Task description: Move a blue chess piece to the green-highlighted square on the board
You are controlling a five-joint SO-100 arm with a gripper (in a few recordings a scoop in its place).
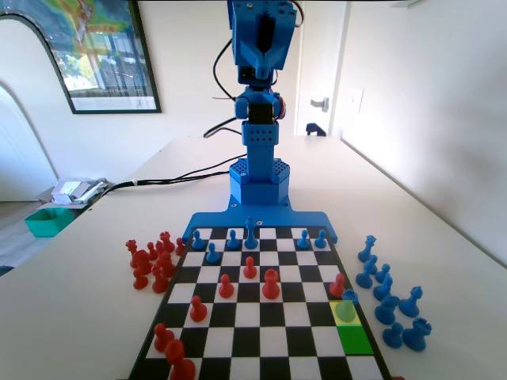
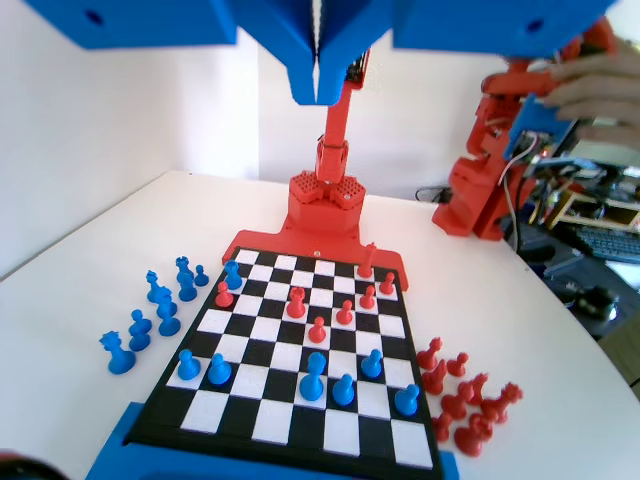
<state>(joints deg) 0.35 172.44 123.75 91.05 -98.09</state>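
One blue chess piece seemingly occupies the yellow square; fingers clenched, grasping nothing, high above the board.

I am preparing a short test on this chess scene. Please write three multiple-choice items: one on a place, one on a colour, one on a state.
1. In the fixed view, where on the board is the green square?
A. near right
B. far left
C. centre

2. In the fixed view, what colour are the pieces left of the board?
A. blue
B. red
C. both

3. How is the gripper?
A. open
B. shut on a pawn
C. shut, empty

Key:
1 A: it lies in the right column, near the camera.
2 B: every piece in that cluster is red.
3 C: in the wrist view the jaws meet with nothing between them.
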